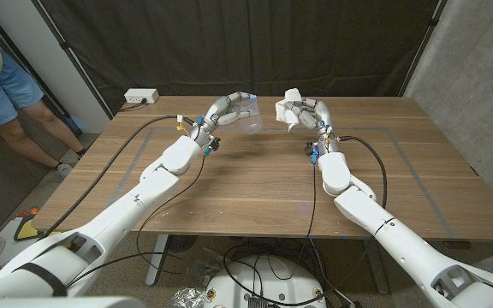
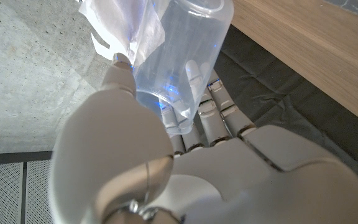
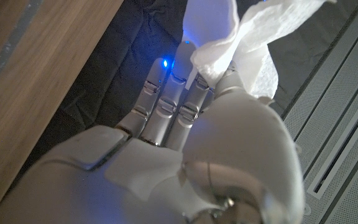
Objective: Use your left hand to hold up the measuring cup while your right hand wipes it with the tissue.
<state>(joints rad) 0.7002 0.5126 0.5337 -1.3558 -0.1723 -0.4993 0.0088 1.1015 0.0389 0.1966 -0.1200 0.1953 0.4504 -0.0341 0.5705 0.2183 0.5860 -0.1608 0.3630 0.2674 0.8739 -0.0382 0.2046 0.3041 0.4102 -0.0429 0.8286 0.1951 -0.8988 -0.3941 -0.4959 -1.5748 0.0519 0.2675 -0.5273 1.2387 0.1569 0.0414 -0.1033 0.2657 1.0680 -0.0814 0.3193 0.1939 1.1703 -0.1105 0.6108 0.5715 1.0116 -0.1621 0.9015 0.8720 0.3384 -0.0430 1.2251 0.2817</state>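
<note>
Both white robot arms reach over the brown wooden table (image 1: 255, 184) with hands raised above its far half. Left hand (image 1: 226, 111) has its fingers wrapped around the clear plastic measuring cup (image 1: 252, 125) — held up off the table. Just beside the cup, the right hand (image 1: 306, 114) pinches a crumpled white tissue (image 1: 291, 95) — tissue a small gap away from the cup's side, not touching it.
</note>
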